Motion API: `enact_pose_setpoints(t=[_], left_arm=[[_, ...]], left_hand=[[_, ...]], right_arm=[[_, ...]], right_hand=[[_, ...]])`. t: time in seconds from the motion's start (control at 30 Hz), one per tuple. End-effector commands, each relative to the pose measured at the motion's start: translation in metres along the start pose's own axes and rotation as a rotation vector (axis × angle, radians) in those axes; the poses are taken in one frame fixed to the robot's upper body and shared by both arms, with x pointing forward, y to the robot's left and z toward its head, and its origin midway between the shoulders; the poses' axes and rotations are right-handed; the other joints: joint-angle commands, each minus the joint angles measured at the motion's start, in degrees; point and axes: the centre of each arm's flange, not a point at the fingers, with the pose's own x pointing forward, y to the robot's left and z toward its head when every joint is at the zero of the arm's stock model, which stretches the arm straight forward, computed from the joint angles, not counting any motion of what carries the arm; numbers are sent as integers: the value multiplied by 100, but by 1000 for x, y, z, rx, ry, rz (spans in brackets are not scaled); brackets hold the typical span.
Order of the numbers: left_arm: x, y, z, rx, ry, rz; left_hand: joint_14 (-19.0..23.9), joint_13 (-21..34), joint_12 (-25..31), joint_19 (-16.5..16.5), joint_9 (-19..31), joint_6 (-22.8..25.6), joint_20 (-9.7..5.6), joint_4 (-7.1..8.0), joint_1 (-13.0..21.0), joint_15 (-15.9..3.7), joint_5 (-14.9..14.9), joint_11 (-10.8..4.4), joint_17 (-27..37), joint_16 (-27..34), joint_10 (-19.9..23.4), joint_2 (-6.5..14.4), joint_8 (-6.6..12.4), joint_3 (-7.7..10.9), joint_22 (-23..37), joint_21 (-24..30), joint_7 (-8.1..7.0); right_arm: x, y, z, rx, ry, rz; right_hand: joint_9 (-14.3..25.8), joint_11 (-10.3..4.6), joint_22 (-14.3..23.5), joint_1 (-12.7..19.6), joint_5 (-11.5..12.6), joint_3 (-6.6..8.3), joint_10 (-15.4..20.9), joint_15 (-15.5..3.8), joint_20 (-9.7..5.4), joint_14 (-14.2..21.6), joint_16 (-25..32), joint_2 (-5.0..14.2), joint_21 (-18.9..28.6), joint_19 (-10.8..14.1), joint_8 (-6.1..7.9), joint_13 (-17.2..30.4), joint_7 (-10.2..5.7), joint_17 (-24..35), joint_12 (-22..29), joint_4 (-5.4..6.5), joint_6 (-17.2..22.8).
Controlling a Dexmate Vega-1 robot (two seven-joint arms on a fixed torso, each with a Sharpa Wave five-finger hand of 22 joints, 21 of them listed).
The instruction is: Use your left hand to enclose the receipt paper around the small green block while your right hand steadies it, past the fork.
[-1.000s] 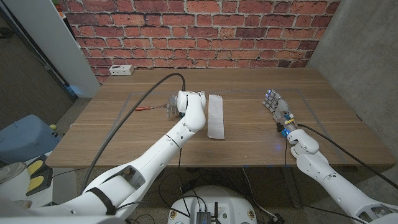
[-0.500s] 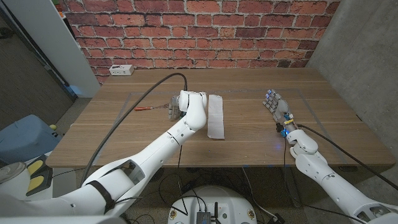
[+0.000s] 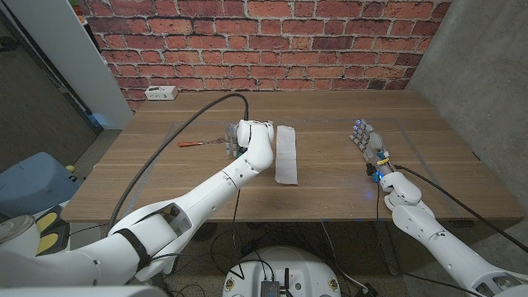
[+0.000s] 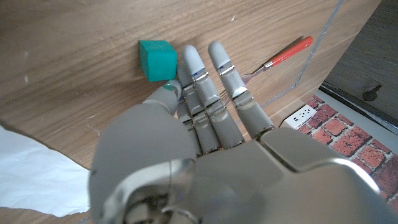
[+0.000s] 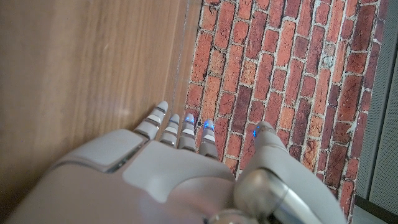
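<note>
The small green block point(image 4: 157, 59) sits on the wood just beyond my left hand point(image 4: 205, 112). The fingers are closing, nearly shut, and one fingertip is at the block's side, touching or almost touching it. In the head view my left hand point(image 3: 233, 140) is mostly behind its own wrist, which hides the block. The white receipt paper point(image 3: 286, 154) lies flat as a long strip just right of that wrist, and an edge of the paper point(image 4: 37, 180) shows beside the hand. The red-handled fork point(image 3: 196, 143) lies left of the hand. My right hand point(image 3: 367, 139) stands far right, fingers extended, holding nothing.
A white power strip point(image 3: 160, 93) lies at the table's back left by the brick wall. A black cable point(image 3: 190, 132) arcs over the table along my left arm. Bare wood point(image 3: 330, 124) stretches between the paper and my right hand.
My left hand has lowered slightly and nearly closed its fingers. The paper and my right hand have not moved.
</note>
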Motion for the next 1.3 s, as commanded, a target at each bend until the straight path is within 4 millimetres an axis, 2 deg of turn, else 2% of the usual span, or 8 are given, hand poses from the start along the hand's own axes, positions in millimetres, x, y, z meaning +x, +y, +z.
enact_pose_setpoints(t=[0.03,0.17,0.27,0.33,0.47,0.67,0.87,1.3], left_arm=[[8,-6,-4,-19,8,72],[3,-2,-10,-39,24,63],[-3,3,-17,-53,29,31],[-10,5,-20,-51,39,38],[-29,12,-28,-71,-1,66],[-44,11,-34,-84,-67,120],[-51,9,-39,-74,-91,141],[-47,-2,-31,0,-101,77]], left_hand=[[261,92,108,68,56,242,-68,5,223,-76,28,-99,115,111,205,65,89,88,18,124,53],[225,162,105,-42,125,224,-59,20,284,-60,20,-57,194,92,124,31,95,97,27,163,30],[-941,329,-281,-644,126,-1014,363,650,-1125,183,-131,279,339,-465,-1150,-507,-542,-667,18,199,-166],[-1742,298,-622,-1103,76,-1928,606,736,-1550,430,-65,384,339,-884,-2031,-708,-876,-904,-18,71,-217],[-2826,139,-1193,-1559,-21,-2950,833,792,-2015,804,11,542,210,-1398,-3046,-1081,-913,-1242,-32,-108,-649],[-3343,72,-1455,-1599,-72,-3195,901,794,-2125,1059,68,671,112,-1579,-3511,-1183,-876,-1352,-33,-141,-879],[-3595,37,-1567,-1645,-89,-3407,988,828,-2195,1152,101,699,73,-1616,-3754,-1145,-893,-1385,-33,-170,-910],[-3560,-26,-1509,-1475,-111,-3196,935,498,-1615,1104,155,726,-46,-1536,-3559,-1048,-771,-1201,-37,-124,-975]], right_arm=[[1,1,3,-13,6,-12],[3,2,4,-12,4,-8],[4,2,4,-11,0,-4],[4,3,5,-11,-1,-4],[5,5,7,-14,-3,1],[1,11,8,-12,-9,3],[-9,18,6,-8,-10,-6],[-36,23,3,-7,-19,-43]], right_hand=[[15,-2,17,-29,5,-20,73,32,6,53,41,-6,57,54,22,32,-10,8,33,18,62],[15,1,17,-41,5,-22,79,26,-16,57,40,-6,58,59,21,32,-5,10,32,26,67],[15,8,17,-46,5,-22,83,27,-18,66,41,-7,58,62,21,33,-3,10,32,29,69],[15,10,17,-51,5,-22,86,21,-21,67,40,-7,58,63,20,33,-3,11,32,32,70],[14,11,17,-58,5,-23,85,21,-25,71,39,-8,58,67,20,33,2,11,29,37,72],[14,15,17,-66,6,-22,90,24,-31,73,35,-10,58,70,18,33,3,11,27,41,76],[14,22,16,-70,7,-21,89,19,-38,77,33,-10,56,69,17,33,5,11,25,44,76],[14,26,16,-79,9,-14,110,2,-43,100,30,-11,55,76,11,34,0,9,26,48,72]])
